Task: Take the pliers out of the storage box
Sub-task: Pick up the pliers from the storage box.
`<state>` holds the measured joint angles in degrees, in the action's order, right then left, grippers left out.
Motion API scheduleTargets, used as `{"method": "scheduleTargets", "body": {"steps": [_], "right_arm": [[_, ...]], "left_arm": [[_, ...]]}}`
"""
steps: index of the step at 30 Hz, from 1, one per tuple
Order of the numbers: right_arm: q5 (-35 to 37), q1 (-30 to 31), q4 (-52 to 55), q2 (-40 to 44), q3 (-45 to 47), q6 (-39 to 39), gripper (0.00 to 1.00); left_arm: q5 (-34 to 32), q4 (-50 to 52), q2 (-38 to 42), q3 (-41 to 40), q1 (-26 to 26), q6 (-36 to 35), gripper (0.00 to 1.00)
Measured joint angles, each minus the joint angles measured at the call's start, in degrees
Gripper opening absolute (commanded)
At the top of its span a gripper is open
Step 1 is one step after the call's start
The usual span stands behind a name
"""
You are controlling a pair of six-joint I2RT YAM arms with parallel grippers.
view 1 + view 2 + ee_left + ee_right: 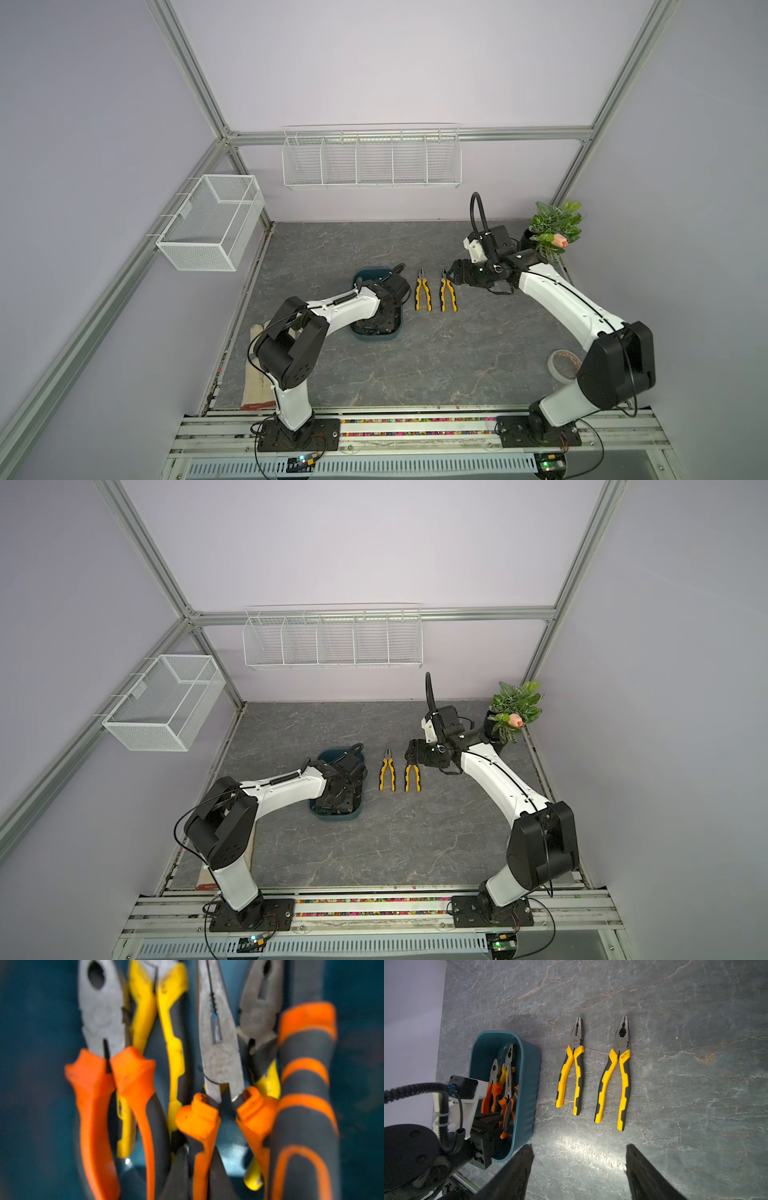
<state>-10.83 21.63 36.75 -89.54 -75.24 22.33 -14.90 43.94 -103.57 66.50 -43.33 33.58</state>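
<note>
The dark teal storage box (374,337) stands on the grey marbled table (415,374), a little left of the centre in both top views. The left arm (332,309) bends over it and covers most of it. The left gripper (497,1119) is low inside the box. In the left wrist view (blurred and very close) five pliers (97,1022) lie packed side by side on the teal floor, three with orange-and-black handles and two with yellow. This gripper is closed: its dark fingertips (176,1172) pinch one orange handle of the needle-nosed pliers (220,1057) at the bottom centre of that frame. Just right of the box, two yellow-handled pliers (423,293) lie flat on the table, parallel, near each other but apart, with heads toward the top of the frame. The right gripper (451,275) hovers high over their handle ends. Its jaws stand wide apart with nothing between them, as the right wrist view shows.
</note>
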Motion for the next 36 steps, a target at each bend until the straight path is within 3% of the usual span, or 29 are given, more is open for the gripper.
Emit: {"method": "scheduleTargets", "body": {"steps": [8, 19, 24, 36], "right_arm": [[-0.2, 0.13, -0.2, 0.0, 0.0, 0.0, 0.73], [0.9, 3.23, -0.04, -0.79, -0.2, -0.07, 0.73], [0.92, 4.94, 0.22, -2.54, -0.83, -0.11, 0.72], [0.7, 8.59, 0.68, -5.35, -2.25, -0.26, 0.71]], "left_arm": [[-0.63, 1.38, 1.07, 0.0, -0.07, 0.07, 0.0], [-3.67, 7.34, 11.54, 3.23, -0.13, -1.75, 0.0], [-5.27, 8.68, 12.55, 3.52, -0.13, -2.32, 0.0], [-5.4, 5.7, 18.6, -0.11, 0.46, -3.93, 0.0]]}}
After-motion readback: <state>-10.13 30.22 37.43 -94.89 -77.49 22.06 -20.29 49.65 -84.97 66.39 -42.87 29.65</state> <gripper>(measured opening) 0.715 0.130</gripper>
